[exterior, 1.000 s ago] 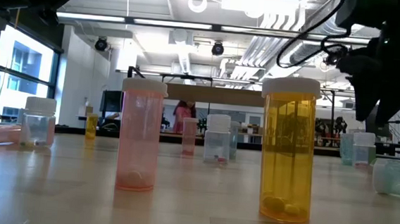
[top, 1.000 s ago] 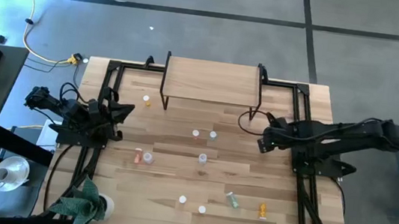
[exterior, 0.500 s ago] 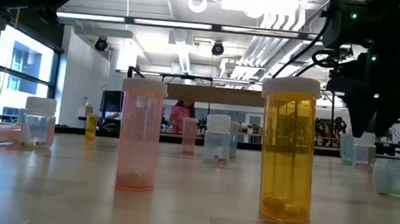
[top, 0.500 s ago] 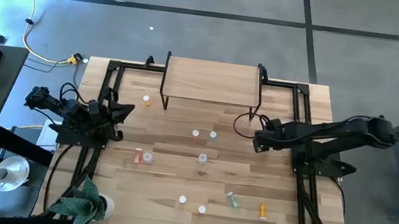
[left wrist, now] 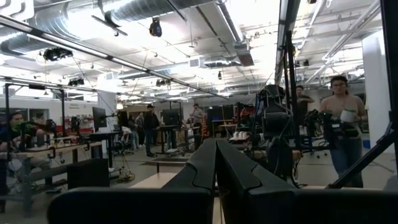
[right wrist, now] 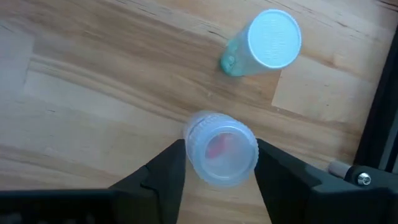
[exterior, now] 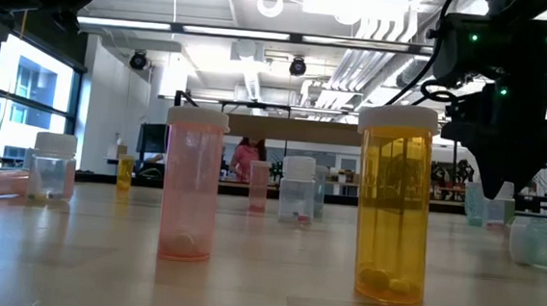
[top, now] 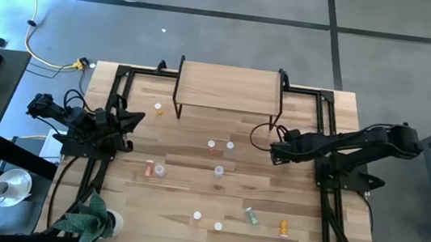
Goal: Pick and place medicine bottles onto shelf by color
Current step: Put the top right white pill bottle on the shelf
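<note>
My right gripper [top: 274, 153] is open and points down at the table's right middle, in front of the shelf [top: 228, 89]. In the right wrist view its two fingers stand on either side of an upright clear bottle [right wrist: 221, 149] with something pink inside. A green bottle with a white cap [right wrist: 264, 40] stands just beyond it. The gripper hides both bottles in the high view. The low view shows the gripper [exterior: 512, 189] over them. My left gripper [top: 132, 120] is shut and empty at the table's left edge. Other bottles stand or lie about the tabletop.
Two bottles [top: 211, 144] [top: 230, 145] stand left of my right gripper, and another [top: 219, 169] stands nearer. A pink bottle [top: 149, 168], a green one [top: 251, 215] and an orange one [top: 283, 225] are toward the near edge. A black metal bar [right wrist: 382, 112] runs beside the two bottles.
My right gripper has gone a short way toward the table's left edge and has come down over the clear and green bottles. The bottles have not moved.
</note>
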### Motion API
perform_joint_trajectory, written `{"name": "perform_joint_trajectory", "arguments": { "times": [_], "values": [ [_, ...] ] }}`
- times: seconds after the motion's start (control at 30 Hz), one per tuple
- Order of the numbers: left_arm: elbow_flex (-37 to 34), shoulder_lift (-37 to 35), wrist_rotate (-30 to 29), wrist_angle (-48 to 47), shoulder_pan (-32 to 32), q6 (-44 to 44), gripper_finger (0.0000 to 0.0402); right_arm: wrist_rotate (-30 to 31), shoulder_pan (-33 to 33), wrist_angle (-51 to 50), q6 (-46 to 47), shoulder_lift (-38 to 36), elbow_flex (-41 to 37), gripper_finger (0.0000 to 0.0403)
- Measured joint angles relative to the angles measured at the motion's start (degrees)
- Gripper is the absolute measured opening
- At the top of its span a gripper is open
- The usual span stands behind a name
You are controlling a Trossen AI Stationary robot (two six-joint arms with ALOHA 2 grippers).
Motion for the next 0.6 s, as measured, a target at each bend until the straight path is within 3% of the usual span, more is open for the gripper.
{"name": "perform_joint_trajectory", "arguments": {
  "times": [0.2,0.4,0.6],
  "values": [
    [0.00,-0.01,-0.01,-0.16,0.00,-0.07,0.0001,0.00,0.00,0.10,-0.60,-0.02,0.00,0.0127],
    [0.00,0.00,-0.02,-1.13,0.00,-1.03,0.0001,-3.45,0.03,1.59,-4.05,-0.45,0.57,0.0124],
    [0.00,-0.02,-0.02,-1.96,0.02,-1.07,0.0001,-5.63,2.15,5.71,-9.07,-0.39,6.04,0.0124]
  ]
}}
